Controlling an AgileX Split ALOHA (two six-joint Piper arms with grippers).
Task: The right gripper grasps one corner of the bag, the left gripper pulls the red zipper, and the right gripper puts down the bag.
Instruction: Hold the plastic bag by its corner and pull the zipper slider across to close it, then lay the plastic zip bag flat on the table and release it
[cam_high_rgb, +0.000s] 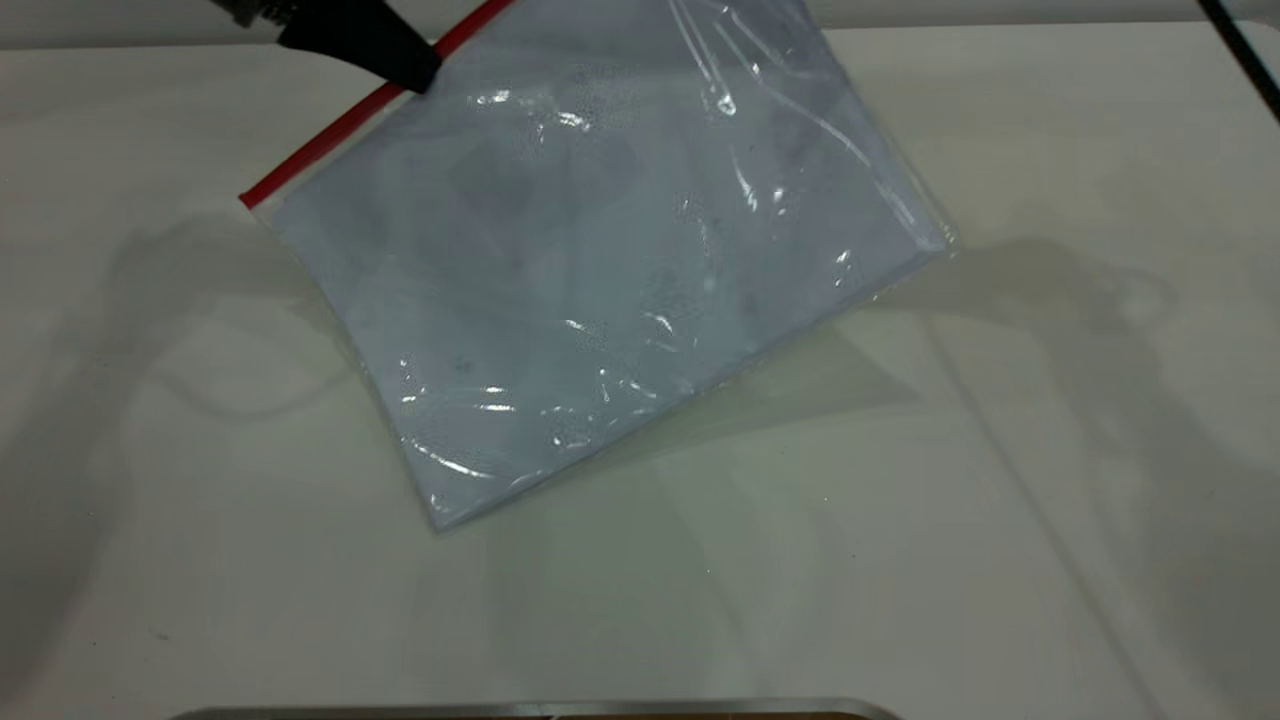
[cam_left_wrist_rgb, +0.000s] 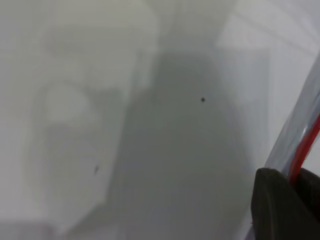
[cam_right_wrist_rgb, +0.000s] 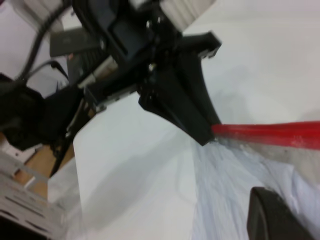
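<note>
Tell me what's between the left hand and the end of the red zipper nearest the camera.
Only the red zipper itself: the exterior view shows it running bare from the left hand down to the bag's corner.

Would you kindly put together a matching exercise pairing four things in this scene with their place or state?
Things:
1. left end effector
2. red zipper
3. bag
4. right end effector

Descriptions:
a. clear, bluish, held tilted
b. black, closed on the bag's red edge
c. thin strip along one bag edge
d. outside the exterior view

Pairs: 1-b, 2-c, 3-a, 4-d.
</note>
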